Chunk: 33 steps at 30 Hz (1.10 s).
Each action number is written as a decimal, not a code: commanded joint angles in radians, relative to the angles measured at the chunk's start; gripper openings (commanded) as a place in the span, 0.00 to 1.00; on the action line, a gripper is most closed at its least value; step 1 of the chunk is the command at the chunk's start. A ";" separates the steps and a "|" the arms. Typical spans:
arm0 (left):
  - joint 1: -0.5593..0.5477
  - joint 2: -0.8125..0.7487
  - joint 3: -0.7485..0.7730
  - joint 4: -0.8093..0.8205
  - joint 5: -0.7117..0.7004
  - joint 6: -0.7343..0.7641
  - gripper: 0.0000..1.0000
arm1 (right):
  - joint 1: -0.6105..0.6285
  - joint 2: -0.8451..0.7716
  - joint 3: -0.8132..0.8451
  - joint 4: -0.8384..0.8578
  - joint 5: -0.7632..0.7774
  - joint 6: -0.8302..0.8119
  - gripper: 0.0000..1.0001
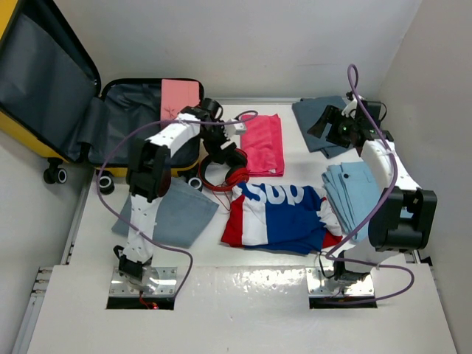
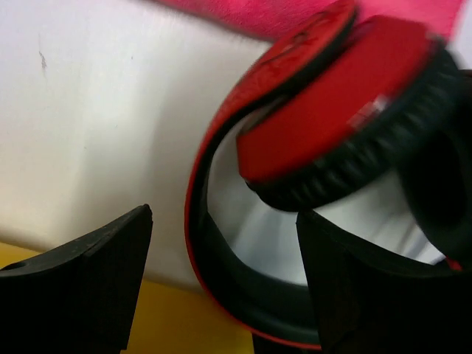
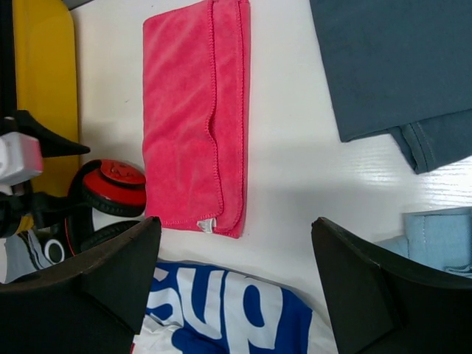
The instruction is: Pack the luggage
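Left tool [image 2: 225, 217] wide astride the band of the red headphones [image 2: 332, 110] — pinched beside the ear cup, they may swivel and drop short of the luggage [image 1: 40, 74]; right tool [image 3: 236, 221] wide, empty.

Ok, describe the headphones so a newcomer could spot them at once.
Start at the open yellow suitcase at the far left of the table. Just in front of its right corner, beside the folded pink towel, lie the headphones under the left gripper. They are the only hard, red-and-black looped thing among soft clothes.
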 commanded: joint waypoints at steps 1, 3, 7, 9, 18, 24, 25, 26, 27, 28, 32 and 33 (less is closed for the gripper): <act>-0.038 0.031 0.068 0.006 -0.133 -0.029 0.81 | -0.002 0.005 0.038 0.009 -0.013 -0.003 0.82; -0.048 0.041 0.068 0.029 -0.172 -0.003 0.78 | -0.002 0.005 0.038 0.011 -0.010 -0.003 0.82; -0.066 0.050 0.029 0.039 -0.175 0.006 0.62 | -0.005 0.004 0.035 0.015 -0.008 0.006 0.81; -0.066 0.050 0.018 0.039 -0.175 0.006 0.50 | -0.010 0.002 0.024 0.030 -0.011 0.013 0.81; -0.095 -0.048 0.152 0.066 -0.082 -0.086 0.01 | -0.013 0.001 0.004 0.073 -0.028 0.025 0.78; -0.124 -0.188 0.287 0.235 -0.146 -0.308 0.00 | -0.004 0.015 -0.022 0.110 -0.048 0.043 0.77; -0.124 -0.197 0.304 0.235 -0.176 -0.326 0.00 | 0.000 0.021 -0.017 0.116 -0.051 0.046 0.77; -0.124 -0.206 0.317 0.246 -0.203 -0.339 0.00 | 0.000 0.024 -0.016 0.116 -0.053 0.048 0.77; -0.088 -0.231 0.327 0.256 -0.251 -0.378 0.00 | 0.004 0.030 -0.013 0.121 -0.053 0.052 0.77; -0.063 -0.245 0.328 0.256 -0.272 -0.405 0.00 | 0.007 0.039 -0.011 0.127 -0.059 0.054 0.77; 0.085 -0.317 0.306 0.270 -0.407 -0.504 0.00 | 0.030 0.065 0.006 0.138 -0.064 0.069 0.77; 0.157 -0.341 0.283 0.279 -0.475 -0.533 0.00 | 0.038 0.079 0.009 0.146 -0.067 0.071 0.77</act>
